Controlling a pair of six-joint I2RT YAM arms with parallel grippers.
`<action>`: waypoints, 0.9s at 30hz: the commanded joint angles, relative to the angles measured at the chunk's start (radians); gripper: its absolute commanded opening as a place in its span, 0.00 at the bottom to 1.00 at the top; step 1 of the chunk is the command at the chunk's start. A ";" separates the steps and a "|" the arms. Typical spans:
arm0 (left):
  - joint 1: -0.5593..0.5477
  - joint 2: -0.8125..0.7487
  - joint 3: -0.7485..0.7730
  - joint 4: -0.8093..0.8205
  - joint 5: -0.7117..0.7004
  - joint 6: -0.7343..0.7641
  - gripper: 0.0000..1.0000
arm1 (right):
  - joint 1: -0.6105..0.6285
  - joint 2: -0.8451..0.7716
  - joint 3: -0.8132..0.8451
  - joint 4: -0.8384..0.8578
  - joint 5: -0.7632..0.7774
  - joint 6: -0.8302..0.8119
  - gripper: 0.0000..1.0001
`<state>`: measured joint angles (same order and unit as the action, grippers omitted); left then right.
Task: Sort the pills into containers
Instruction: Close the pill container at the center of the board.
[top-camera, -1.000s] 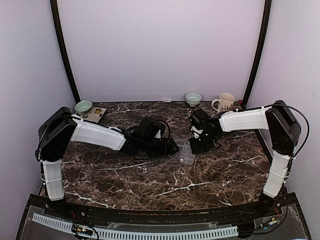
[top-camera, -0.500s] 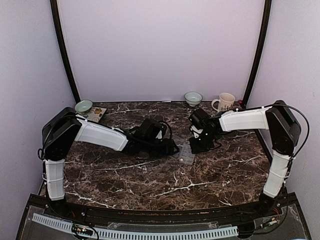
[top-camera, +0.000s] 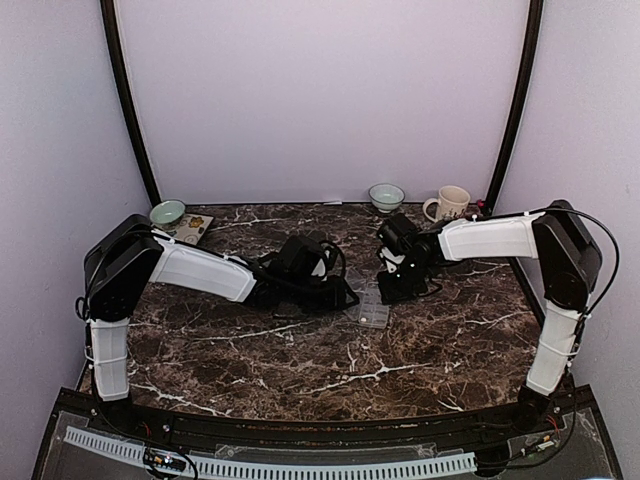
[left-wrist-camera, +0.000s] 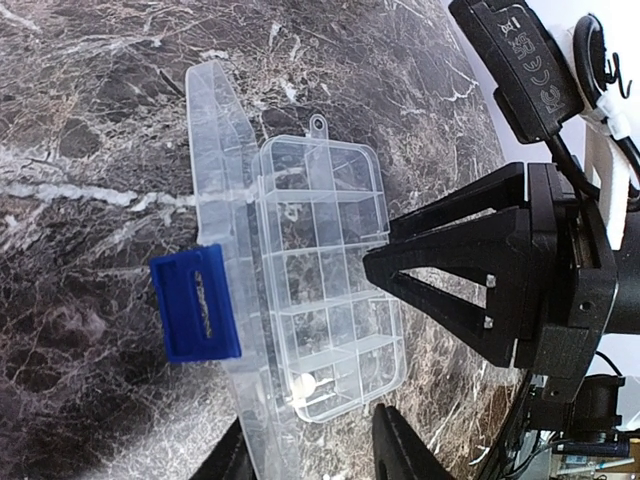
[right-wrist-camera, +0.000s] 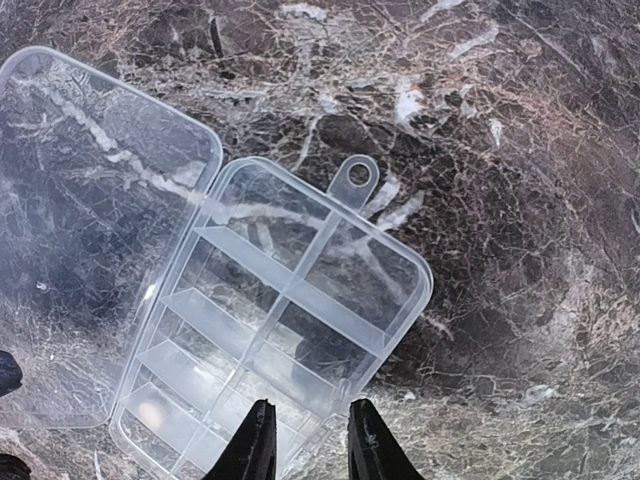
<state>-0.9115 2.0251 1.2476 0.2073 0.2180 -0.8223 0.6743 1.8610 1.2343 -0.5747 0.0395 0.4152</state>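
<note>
The containers are one clear organiser box (top-camera: 373, 312) lying mid-table with its lid (left-wrist-camera: 220, 150) open but tilted up off the table. One white pill (left-wrist-camera: 303, 385) rests in a corner compartment; the other compartments (right-wrist-camera: 300, 300) look empty. My left gripper (left-wrist-camera: 318, 455) hovers over that end of the box (left-wrist-camera: 320, 250), fingers apart, the raised lid's edge between them. From the far side my right gripper (right-wrist-camera: 310, 445) straddles the box's long rim with a narrow gap between its fingertips. Its black finger (left-wrist-camera: 450, 270) reaches the rim. In the top view the left gripper (top-camera: 345, 295) and right gripper (top-camera: 392, 292) flank the box.
A blue rectangular piece (left-wrist-camera: 195, 305) lies at the lid's outer edge. Along the back of the marble table (top-camera: 300, 370) stand a green bowl (top-camera: 167, 212), a patterned card (top-camera: 190, 228), a pale bowl (top-camera: 386, 196) and a mug (top-camera: 448, 205).
The left arm's shoulder and upper link shifted slightly to the right. The right wrist edged a little toward the back. The box has turned slightly.
</note>
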 joint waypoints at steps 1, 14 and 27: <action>0.005 -0.040 0.029 0.003 0.013 0.015 0.42 | -0.005 0.016 0.034 0.002 -0.019 -0.014 0.24; 0.005 -0.058 0.062 -0.002 0.033 0.015 0.46 | -0.005 0.027 0.044 0.004 -0.030 -0.019 0.24; 0.002 -0.084 0.053 0.001 0.035 0.005 0.45 | -0.005 0.027 0.039 0.011 -0.039 -0.020 0.24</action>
<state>-0.9115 2.0079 1.2877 0.2077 0.2455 -0.8192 0.6743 1.8759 1.2564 -0.5762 0.0174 0.4004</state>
